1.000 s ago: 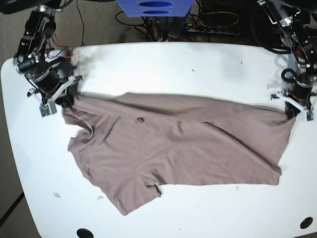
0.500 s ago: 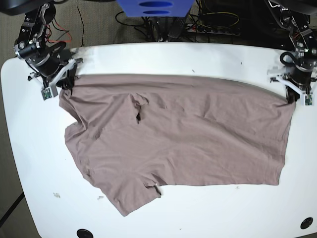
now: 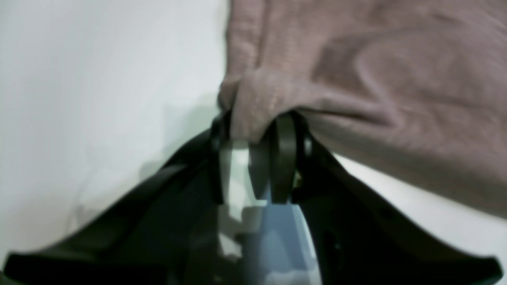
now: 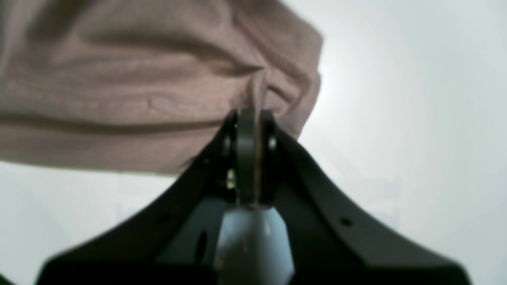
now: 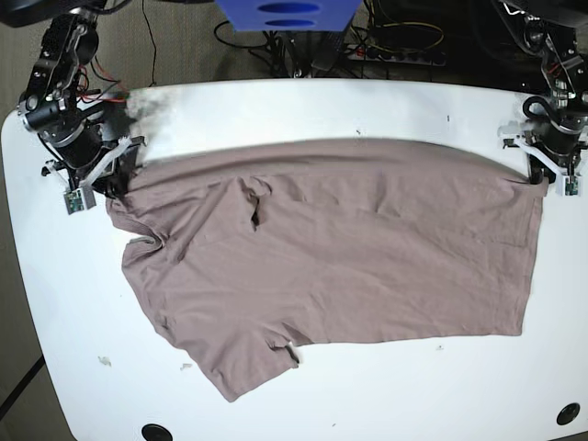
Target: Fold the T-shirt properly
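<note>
Right pincer clamped tight on a pinch of the T-shirt at its near corner | left pincer jaws parted, shirt hem bunched between them | shirt spread wide across the white table, wrinkled | cables and a blue box behind the table's far edge

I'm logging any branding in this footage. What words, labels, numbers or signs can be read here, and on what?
None can be read.
T-shirt: plain, no print; the small tag at its lower hem is too small to read.
Table: bare white, only specks and two dark holes.
Blue object behind the table: two oval cut-outs, no lettering.
Small boards by each pincer: too small to read.
</note>
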`<state>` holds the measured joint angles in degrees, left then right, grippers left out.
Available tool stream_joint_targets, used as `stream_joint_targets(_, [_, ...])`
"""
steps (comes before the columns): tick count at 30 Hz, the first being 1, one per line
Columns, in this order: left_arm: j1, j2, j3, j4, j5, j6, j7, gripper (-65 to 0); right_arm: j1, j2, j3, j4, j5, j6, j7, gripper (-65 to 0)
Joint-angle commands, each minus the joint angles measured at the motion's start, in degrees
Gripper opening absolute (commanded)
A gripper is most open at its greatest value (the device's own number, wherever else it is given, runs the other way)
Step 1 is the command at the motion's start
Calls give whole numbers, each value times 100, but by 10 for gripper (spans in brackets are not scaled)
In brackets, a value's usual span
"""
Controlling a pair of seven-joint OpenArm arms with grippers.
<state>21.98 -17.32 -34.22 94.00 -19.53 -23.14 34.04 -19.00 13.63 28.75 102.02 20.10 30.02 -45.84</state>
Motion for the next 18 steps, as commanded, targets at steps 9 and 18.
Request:
stream_joint_targets(9, [-554,92,-32,263,-47,40,381,-504,40,75,134,233,56,28,69,-647])
stream_joint_targets(18, [-591,281,22,320,56,47,-34,-632,-191,71,50,275,-4,40,104,-647])
